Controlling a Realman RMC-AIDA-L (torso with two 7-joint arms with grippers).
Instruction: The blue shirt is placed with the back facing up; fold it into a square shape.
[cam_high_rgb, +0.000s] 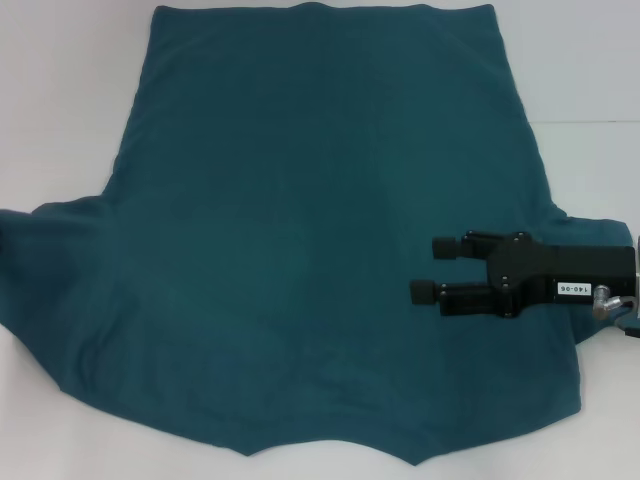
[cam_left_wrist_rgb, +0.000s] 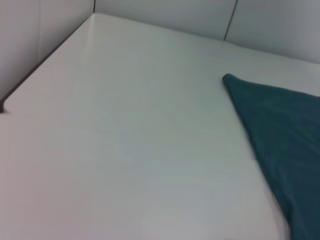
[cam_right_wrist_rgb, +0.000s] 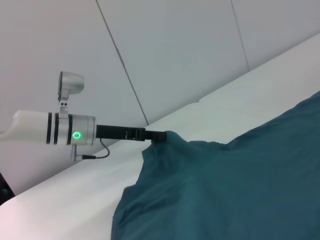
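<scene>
Right gripper (cam_high_rgb: 428, 268): matte black body, two parallel black fingers with blocky square tips, small screws on the hinge block, a white label printed "140-06", a silver fitting and grey cable at the wrist. Left gripper (cam_right_wrist_rgb: 159, 136): black, mounted on a white cylindrical arm banded in black, marked by a green ring light, topped by a grey camera pod, trailed by a black cable.

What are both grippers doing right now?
Left gripper: closed on an edge of the blue shirt.
Right gripper: open, empty, above the shirt.
</scene>
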